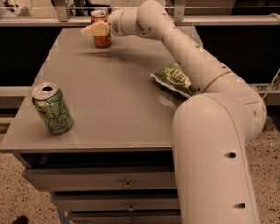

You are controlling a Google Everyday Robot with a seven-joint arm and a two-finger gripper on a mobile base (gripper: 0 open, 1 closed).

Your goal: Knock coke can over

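The coke can (pixel 101 38) is a small red-orange can with a silver top, standing upright near the far edge of the grey table (pixel 107 97). My gripper (pixel 94 30) reaches in from the right at the end of the long white arm. Its pale fingers lie across the front of the can's upper half, at or very close to it. The can's middle band is hidden behind the fingers.
A green can with pale drawings (pixel 52 108) stands at the near left of the table. A green chip bag (pixel 173 79) lies at the right, partly under my arm. A metal rail (pixel 37 21) runs behind the table's far edge. Drawers sit below the tabletop.
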